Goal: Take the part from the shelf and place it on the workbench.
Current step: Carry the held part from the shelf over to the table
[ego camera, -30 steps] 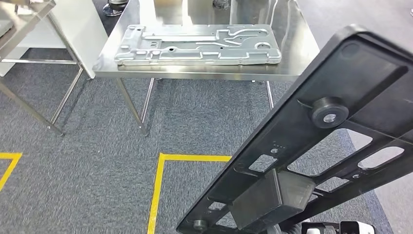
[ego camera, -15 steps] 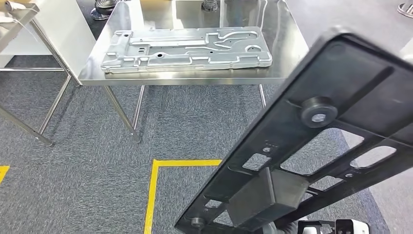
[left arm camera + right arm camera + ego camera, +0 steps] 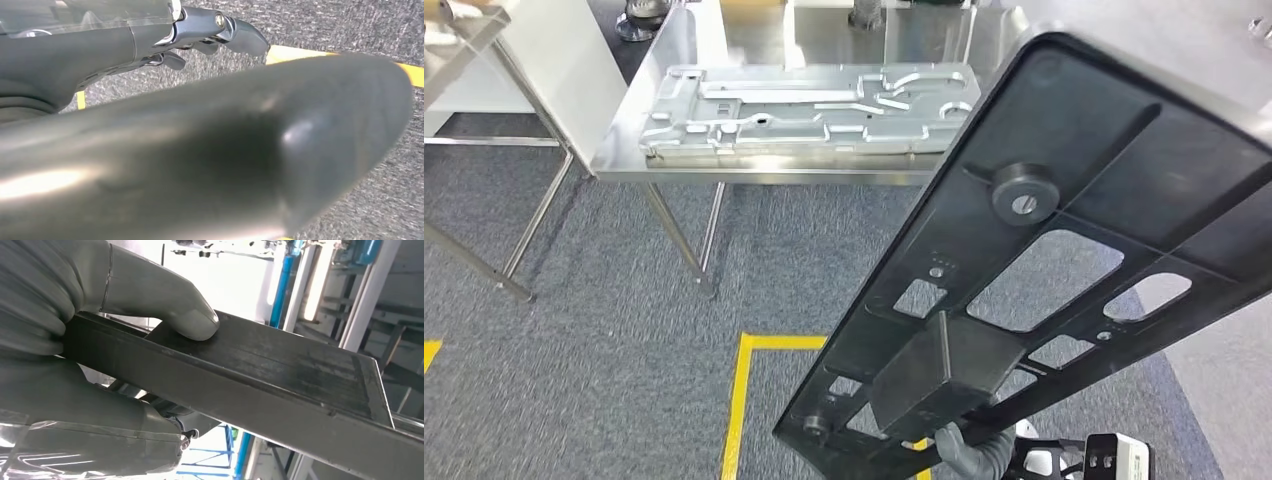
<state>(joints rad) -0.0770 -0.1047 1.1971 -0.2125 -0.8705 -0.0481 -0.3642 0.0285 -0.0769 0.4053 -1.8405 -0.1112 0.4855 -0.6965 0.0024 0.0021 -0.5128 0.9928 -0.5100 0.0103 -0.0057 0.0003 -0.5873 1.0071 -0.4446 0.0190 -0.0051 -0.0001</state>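
Nearest you, the right hand (image 3: 75,335) clamps the black part (image 3: 1064,260), thumb pressed on its edge; the left hand (image 3: 150,45) holds nothing. Beyond, the workbench (image 3: 624,150) with its silver plate (image 3: 804,105) has drawn closer, so you're nearing placement.

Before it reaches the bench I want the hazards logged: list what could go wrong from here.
1. The long black perforated plastic panel rides steeply tilted, and its far end could strike the stainless steel workbench edge.
2. The silver stamped metal plate covers much of the benchtop, leaving little landing room.
3. The right robot hand grips one edge only, so the panel might swing or slip.
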